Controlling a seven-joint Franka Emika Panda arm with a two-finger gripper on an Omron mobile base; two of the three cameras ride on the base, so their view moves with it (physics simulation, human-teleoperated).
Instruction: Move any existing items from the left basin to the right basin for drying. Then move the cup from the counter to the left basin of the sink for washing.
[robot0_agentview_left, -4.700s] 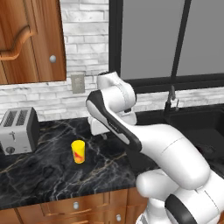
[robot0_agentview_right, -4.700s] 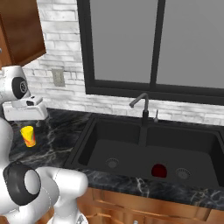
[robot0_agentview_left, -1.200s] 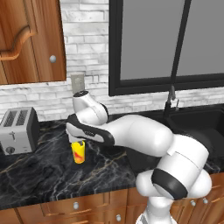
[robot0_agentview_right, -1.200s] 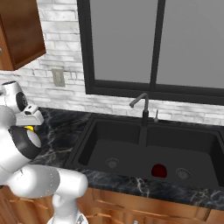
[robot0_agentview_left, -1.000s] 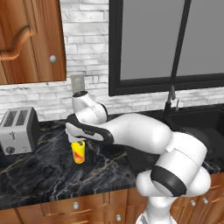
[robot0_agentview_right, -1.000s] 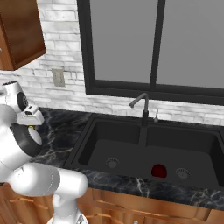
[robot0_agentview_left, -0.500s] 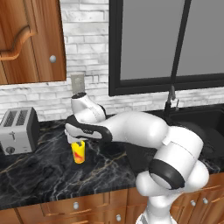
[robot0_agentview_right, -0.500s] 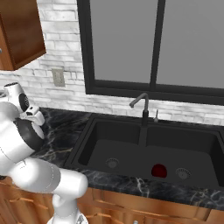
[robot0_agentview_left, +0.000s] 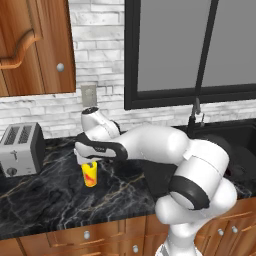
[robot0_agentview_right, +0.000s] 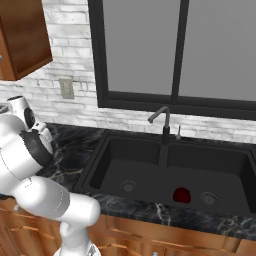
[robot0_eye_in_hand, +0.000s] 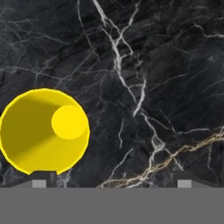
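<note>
Counter (robot0_agentview_left: 45, 200): black marble with white and golden veins, over brown wooden cabinets, below a white brick wall and a dark-framed window.
Cup (robot0_agentview_left: 90, 173): small, yellow, red mark on the side, upright on the counter well left of the sink, right of the toaster (robot0_agentview_left: 20, 148); seen from straight above in the hand view (robot0_eye_in_hand: 43, 130), open mouth up, nothing inside.
Gripper (robot0_agentview_left: 86, 161): pointed down just above the cup; jaws spread wide, holding nothing; in the hand view one finger tip (robot0_eye_in_hand: 43, 176) at the cup's near rim, the other far off to the side over bare marble, so the cup off-centre toward one finger, not between them.
Sink (robot0_agentview_right: 100, 150): matte black, two basins, tall thin black faucet (robot0_agentview_right: 161, 120) at the back by the divider.
Left basin (robot0_agentview_right: 125, 172): round drain on the floor.
Right basin (robot0_agentview_right: 220, 175): round drain, small dark red object (robot0_agentview_right: 181, 195) just left of that drain.
Wall outlet (robot0_agentview_left: 88, 93): on the brick above the cup.
</note>
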